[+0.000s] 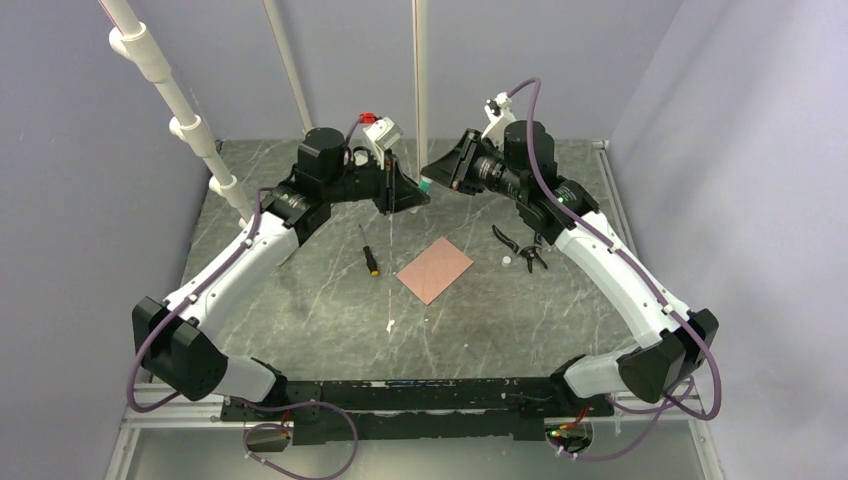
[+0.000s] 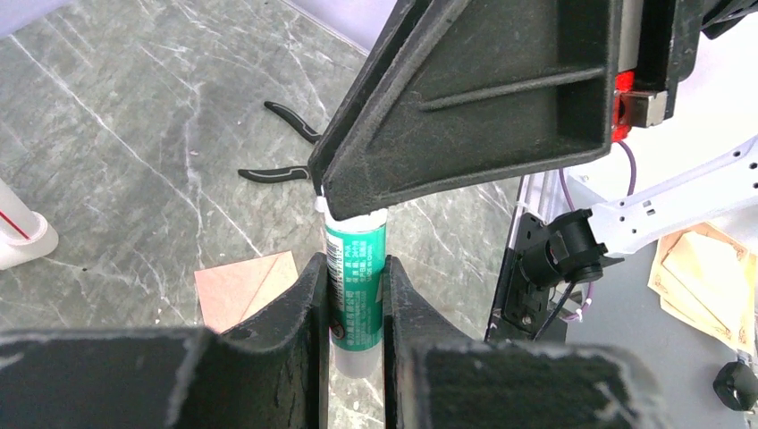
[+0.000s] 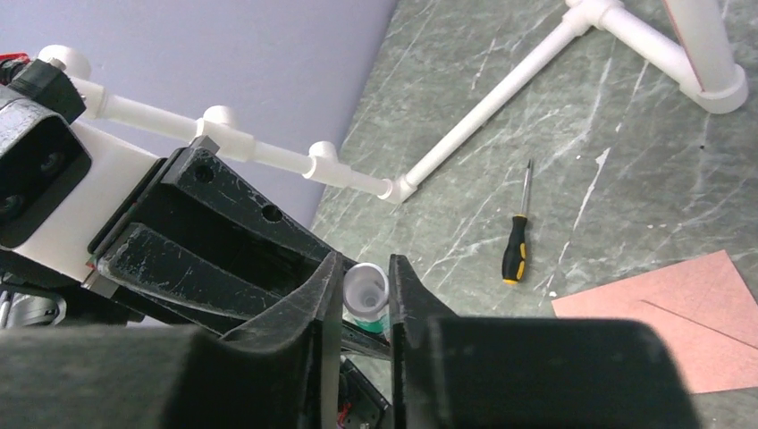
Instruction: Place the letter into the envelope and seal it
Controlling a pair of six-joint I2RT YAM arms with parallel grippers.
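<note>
Left wrist view: left gripper point(image 2: 355, 261) clamps a green-labelled glue stick point(image 2: 356, 299). Right wrist view: right gripper point(image 3: 366, 259) pinches its round white cap point(image 3: 366, 290). Top view: salmon paper envelope point(image 1: 435, 269) lies flat on the marbled tabletop point(image 1: 300, 300).

Reaching forward and inward, wrists raised and facing each other; pinching one glue tube point(image 2: 356, 259) from opposite ends with left gripper point(image 2: 355, 288) and right gripper point(image 3: 366, 275).
</note>
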